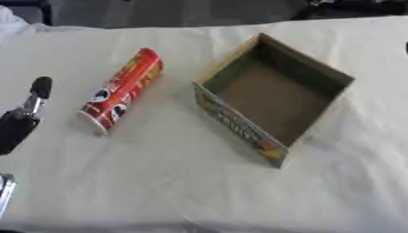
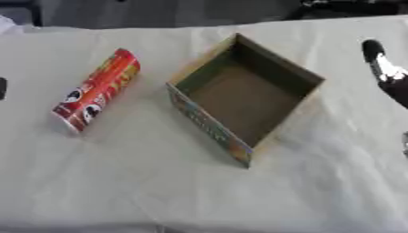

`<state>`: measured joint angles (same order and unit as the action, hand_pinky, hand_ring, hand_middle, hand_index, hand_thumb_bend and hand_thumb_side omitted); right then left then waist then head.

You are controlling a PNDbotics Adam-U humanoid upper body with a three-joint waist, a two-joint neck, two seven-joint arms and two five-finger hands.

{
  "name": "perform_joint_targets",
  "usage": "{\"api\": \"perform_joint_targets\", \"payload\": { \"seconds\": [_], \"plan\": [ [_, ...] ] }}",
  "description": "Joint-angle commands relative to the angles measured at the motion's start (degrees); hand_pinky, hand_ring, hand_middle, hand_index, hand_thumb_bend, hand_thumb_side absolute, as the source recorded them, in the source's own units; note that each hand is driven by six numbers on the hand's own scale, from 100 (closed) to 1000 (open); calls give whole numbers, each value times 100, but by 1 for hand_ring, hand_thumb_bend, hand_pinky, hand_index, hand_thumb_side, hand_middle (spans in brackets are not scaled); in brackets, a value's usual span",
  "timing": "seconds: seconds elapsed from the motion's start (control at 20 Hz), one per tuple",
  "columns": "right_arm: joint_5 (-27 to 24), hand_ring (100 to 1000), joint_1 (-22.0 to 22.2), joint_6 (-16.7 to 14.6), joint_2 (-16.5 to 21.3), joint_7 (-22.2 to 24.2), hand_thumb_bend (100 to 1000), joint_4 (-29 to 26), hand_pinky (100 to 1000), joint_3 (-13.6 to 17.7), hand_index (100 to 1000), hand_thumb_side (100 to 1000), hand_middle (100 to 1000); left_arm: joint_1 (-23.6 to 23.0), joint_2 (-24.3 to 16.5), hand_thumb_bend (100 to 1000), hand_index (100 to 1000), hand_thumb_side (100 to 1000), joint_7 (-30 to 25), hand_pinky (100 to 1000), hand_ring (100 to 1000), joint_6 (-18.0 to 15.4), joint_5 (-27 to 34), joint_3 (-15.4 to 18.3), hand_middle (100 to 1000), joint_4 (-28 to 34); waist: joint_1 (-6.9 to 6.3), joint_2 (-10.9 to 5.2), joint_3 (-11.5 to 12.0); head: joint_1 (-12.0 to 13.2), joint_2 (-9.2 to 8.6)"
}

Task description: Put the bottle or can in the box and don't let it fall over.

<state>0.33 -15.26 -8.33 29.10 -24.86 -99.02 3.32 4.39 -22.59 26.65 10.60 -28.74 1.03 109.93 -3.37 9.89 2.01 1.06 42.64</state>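
Black and silver, the left hand [image 1: 24,113] is at the left edge with a straight finger, holding nothing; the right hand [image 2: 386,73] shows likewise at the right. Just right of the left hand the red can [image 1: 121,89] lies flat, beside the empty box [image 1: 275,95]. Probably light, stiff, rolls easily: grasp mid-body.

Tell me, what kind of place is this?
Probably a lab or test room, not a home. A table under a plain white cloth holds only a red can lying on its side and an empty cardboard box, with a robot's left hand at the edge.
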Motion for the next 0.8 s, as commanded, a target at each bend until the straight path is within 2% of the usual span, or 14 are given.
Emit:
{"api": "perform_joint_targets", "payload": {
  "seconds": [0.05,0.55,0.8],
  "plan": [
    [38,868,-69,-18,145,19,603,-59,845,34,855,332,742,101,-117,706,802,738,-168,731,1000,-40,24,-53,805,-43,23,-49,-6,4,-71],
    [34,868,-78,-20,139,44,603,-50,845,11,855,332,742,287,-10,704,794,749,-251,724,1000,-171,78,-259,796,-529,33,-64,-23,-18,-95],
    [30,867,-83,-23,133,51,603,-50,845,1,855,332,741,356,48,727,794,698,265,722,993,-448,-159,-322,793,-674,35,-69,-20,-16,-103]
  ]
}}
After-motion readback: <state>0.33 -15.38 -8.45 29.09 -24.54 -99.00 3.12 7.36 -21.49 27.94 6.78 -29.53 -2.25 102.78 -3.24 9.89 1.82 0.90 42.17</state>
